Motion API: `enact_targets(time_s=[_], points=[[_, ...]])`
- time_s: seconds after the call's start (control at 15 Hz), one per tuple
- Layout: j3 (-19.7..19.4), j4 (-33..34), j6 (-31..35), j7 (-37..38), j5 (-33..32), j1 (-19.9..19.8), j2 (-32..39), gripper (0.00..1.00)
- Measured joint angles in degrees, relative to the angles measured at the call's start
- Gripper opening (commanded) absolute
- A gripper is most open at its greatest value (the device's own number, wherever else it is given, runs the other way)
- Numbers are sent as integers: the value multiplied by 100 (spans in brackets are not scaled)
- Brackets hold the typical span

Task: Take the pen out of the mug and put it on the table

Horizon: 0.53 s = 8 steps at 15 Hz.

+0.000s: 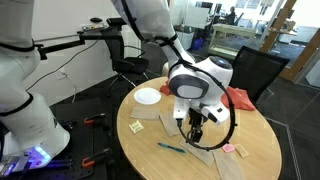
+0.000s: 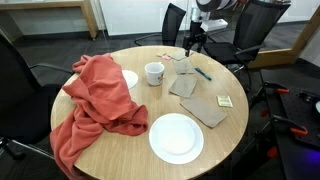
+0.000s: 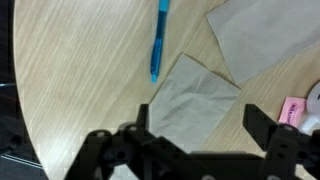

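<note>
Hanging over the worktop [image 3: 70, 90], the gripper [image 3: 200, 118] is standing wide open and carrying nothing. At the left of the wrist view bare wood, the table's edge and the dark floor beyond are showing. Next, ahead of the gripper and toward that same side, the pen [image 3: 159, 40] is lying flat on the wood, touching neither finger. I am judging from this that it is already out of the mug and set down, which would explain the spread jaws.

Directly beneath the gripper a brown paper napkin [image 3: 195, 100] is lying, one corner just beside the pen's nearer end. A second napkin [image 3: 265, 40] is lying ahead toward the right, and something small and pink [image 3: 293, 108] is peeking out by the finger on that side.

In an exterior view the mug [image 2: 154, 72] is standing upright, well apart from the gripper, with a red cloth [image 2: 95, 100] and a white plate [image 2: 176, 137] lying farther off. Nothing is crowding the gripper, so a straight lift away is looking unobstructed.
</note>
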Motion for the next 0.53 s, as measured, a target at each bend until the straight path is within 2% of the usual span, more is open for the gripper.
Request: enact_targets(time_s=[0.53], points=[[-161,-815,133,20,-768,132,-1122,100]])
